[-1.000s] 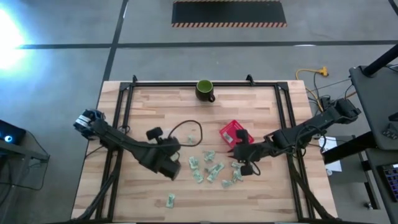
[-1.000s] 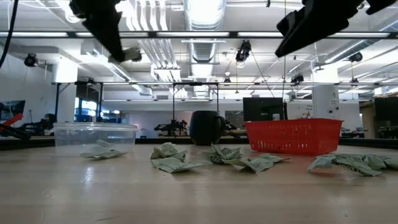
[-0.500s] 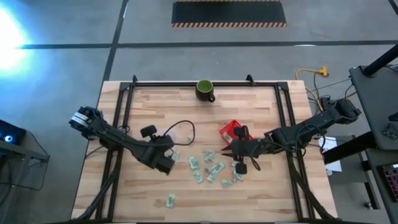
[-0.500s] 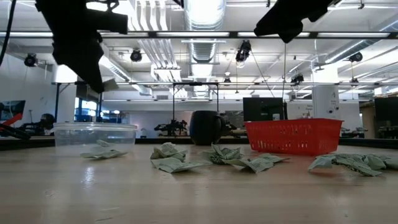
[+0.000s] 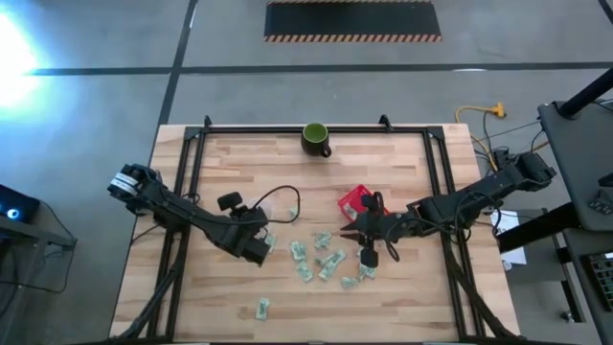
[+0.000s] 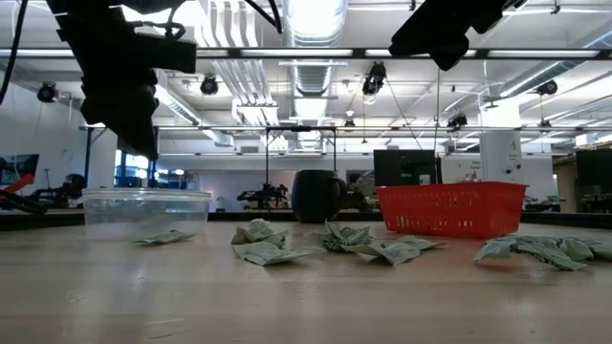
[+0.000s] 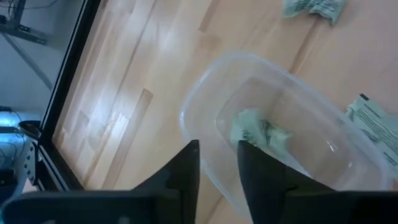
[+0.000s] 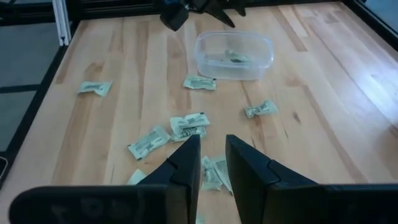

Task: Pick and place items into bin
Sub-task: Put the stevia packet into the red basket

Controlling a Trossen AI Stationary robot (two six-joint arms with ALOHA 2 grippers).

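On the left, the left gripper (image 5: 257, 245) is hanging over the clear plastic bin (image 7: 273, 134), its fingers (image 7: 186, 171) standing slightly apart with nothing between them; one packet (image 7: 258, 132) is lying inside the bin, so I am judging the step in hand to be the release into the bin, with this arm now free for another pick. A lone packet (image 5: 262, 308) is lying near the table's front edge, well apart from the rest; another packet (image 8: 199, 82) is resting just beside the bin.

Moving toward the middle, the scattered packets (image 5: 330, 261) are lying flat on the wooden table (image 5: 239, 182), between the two arms; some are touching or overlapping, which I am expecting to make a clean single pick harder.

On the right, the right gripper (image 5: 367, 251) is hovering above the right side of the scatter, its fingers (image 8: 186, 165) a little apart and holding nothing; the next move is calling for a descent onto one packet, fingers straddling it, then a carry across to the bin.

Around the work, a small red basket (image 5: 356, 202) is sitting just behind the right gripper and could be brushed by the arm; a dark green mug (image 5: 315, 139) is standing at the far edge, well clear.
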